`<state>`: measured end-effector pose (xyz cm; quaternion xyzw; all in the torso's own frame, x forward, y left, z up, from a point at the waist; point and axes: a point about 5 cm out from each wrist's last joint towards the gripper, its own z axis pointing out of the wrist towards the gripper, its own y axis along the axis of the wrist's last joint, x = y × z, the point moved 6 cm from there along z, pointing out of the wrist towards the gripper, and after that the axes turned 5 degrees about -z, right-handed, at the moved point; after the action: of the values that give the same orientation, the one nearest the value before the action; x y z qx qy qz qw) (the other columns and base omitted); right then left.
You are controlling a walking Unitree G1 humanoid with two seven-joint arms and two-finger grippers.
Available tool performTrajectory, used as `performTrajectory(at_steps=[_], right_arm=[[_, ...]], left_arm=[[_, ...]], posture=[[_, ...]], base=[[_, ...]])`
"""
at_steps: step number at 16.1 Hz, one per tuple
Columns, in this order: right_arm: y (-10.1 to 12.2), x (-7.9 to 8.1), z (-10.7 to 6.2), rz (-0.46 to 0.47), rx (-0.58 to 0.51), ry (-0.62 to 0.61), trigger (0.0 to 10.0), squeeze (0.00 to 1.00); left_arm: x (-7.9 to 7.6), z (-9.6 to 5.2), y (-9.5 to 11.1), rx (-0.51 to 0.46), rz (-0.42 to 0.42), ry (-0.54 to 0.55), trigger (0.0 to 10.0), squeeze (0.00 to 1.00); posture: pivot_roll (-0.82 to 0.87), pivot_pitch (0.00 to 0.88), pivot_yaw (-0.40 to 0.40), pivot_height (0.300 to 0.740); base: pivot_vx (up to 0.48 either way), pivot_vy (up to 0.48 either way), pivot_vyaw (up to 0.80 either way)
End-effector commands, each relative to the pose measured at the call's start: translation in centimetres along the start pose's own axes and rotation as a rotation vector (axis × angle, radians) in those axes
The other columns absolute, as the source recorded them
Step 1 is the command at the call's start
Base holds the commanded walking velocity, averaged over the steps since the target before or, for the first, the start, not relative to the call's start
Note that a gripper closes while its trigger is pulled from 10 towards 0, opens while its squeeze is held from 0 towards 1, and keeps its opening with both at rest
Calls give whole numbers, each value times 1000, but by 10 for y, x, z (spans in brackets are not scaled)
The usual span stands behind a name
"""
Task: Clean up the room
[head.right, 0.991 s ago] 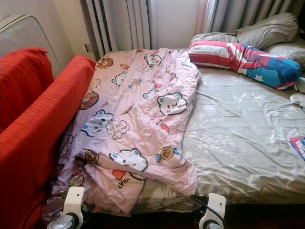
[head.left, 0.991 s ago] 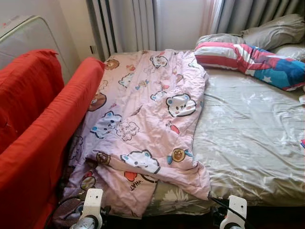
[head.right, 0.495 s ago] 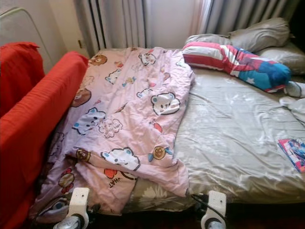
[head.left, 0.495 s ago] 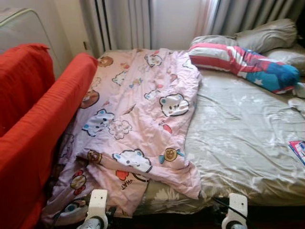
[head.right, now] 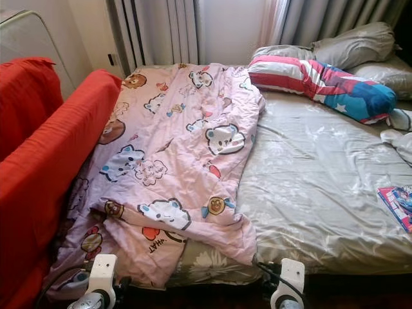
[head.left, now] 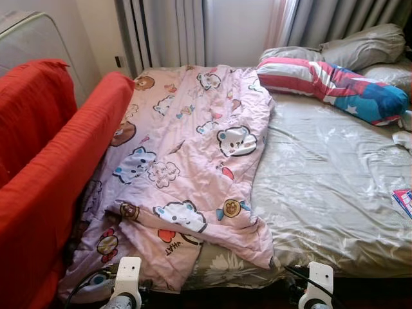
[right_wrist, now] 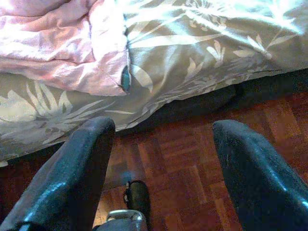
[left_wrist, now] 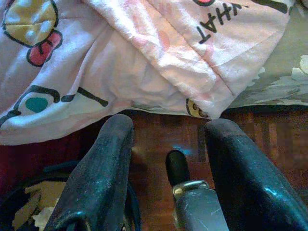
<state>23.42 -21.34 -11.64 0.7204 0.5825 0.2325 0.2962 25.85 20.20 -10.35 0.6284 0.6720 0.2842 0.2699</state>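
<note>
The left claw (left_wrist: 166,168) hangs wide apart and empty above the reddish wood parquet floor (left_wrist: 159,132), just below the pink cartoon-print quilt (head.left: 187,174) at centre left. The right claw (right_wrist: 161,163) gapes equally, empty, below the grey leaf-patterned bedsheet (head.left: 328,180).

I see the bed (head.left: 335,193) in a grey leaf-print sheet; pink cartoon quilt (head.left: 187,174) at 9 o'clock, striped pillow (head.left: 335,80) and grey pillows (head.left: 364,45) at 1, booklet (head.left: 404,201) at 3.
</note>
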Motion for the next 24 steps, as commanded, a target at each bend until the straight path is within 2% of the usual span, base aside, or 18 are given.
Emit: performTrajectory(at_steps=[1,8,10,24], right_arm=[[-6,-5,-1,17,18,-20,10000,0],[-5,-1,-1,-19,23,-10,10000,0],[-5,1,-1,-3,22,-5,10000,0],[0,5,1,-2,15,6,10000,0]], left_arm=[[1,0,0,5,16,-7,10000,0],[4,0,1,2,23,-7,10000,0],[3,0,1,1,27,-11,10000,0],[0,-1,-3,14,46,-27,10000,0]], posture=[[-21,30,-2,740],[-14,25,1,740],[-17,26,3,740],[-30,51,17,740]], base=[[247,0,0],[271,0,0],[277,0,0],[0,0,0]])
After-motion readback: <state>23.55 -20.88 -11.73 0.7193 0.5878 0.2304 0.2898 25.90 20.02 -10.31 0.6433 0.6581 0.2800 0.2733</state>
